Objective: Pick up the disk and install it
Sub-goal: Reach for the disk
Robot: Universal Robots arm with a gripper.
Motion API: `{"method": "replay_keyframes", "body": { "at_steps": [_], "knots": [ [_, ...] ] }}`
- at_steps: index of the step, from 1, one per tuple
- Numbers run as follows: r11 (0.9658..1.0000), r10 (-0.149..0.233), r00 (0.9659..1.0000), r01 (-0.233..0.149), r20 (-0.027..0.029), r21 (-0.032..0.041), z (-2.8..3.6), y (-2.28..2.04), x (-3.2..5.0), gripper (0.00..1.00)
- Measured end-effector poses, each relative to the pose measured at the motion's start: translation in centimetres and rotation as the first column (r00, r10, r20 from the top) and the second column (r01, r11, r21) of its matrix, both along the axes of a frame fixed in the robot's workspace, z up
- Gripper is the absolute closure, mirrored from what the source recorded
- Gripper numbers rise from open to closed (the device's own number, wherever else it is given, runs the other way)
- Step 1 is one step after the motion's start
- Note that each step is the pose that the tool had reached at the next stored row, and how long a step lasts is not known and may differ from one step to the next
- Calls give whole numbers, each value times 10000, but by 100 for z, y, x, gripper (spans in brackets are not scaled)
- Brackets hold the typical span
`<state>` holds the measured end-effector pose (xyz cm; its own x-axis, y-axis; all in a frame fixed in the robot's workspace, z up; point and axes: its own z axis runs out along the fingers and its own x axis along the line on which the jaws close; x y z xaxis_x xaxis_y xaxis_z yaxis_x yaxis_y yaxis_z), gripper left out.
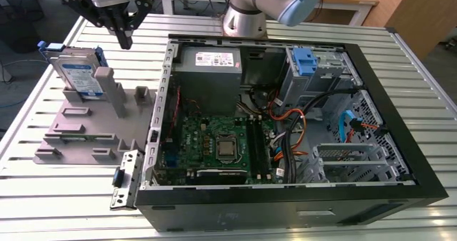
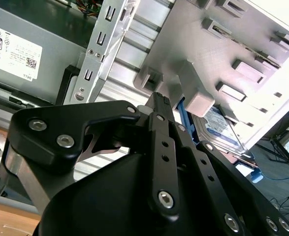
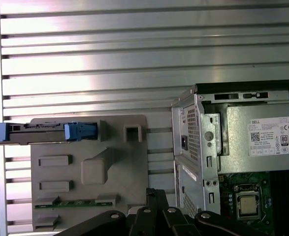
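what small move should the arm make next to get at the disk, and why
Probably shift the gripper toward the exterior view's left, over the disk: it stands upright in the grey holder, untouched, while the shut gripper hangs above the holder beside it, holding nothing.

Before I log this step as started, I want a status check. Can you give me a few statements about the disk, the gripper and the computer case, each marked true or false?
1. The disk stands on edge in the grey fixture, outside the case. True.
2. The gripper holds the disk. False: it hangs above the fixture, apart from the disk, with nothing in it.
3. The case is open and the motherboard is exposed. True.
4. The power supply lies on the grey fixture. False: it sits inside the case.
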<state>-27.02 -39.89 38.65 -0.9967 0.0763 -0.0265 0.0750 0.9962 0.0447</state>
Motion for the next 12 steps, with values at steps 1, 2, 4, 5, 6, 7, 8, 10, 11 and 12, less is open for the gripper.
{"method": "replay_keyframes", "body": {
  "at_steps": [1,2,4,5,6,7,8,10,11,12],
  "knots": [
    [10000,1,10000,-1,0,-1,0,0,0,89],
    [10000,0,10000,0,-1,-1,0,0,-3,89],
    [10000,0,10000,0,-1,-1,0,0,-4,89],
    [10000,0,10000,0,-1,-1,0,0,-5,89],
    [10000,0,10000,0,-1,-1,0,0,-5,89],
    [10000,0,10000,0,-1,-1,1,0,-5,89],
    [10000,0,10000,0,-1,0,1,0,-6,89],
    [10000,0,10000,0,-1,-1,0,0,-6,89],
    [10000,-1,10000,1,-1,-1,0,0,-8,89],
    [10000,-2,10000,2,-1,0,0,0,-13,89]
  ]
}}
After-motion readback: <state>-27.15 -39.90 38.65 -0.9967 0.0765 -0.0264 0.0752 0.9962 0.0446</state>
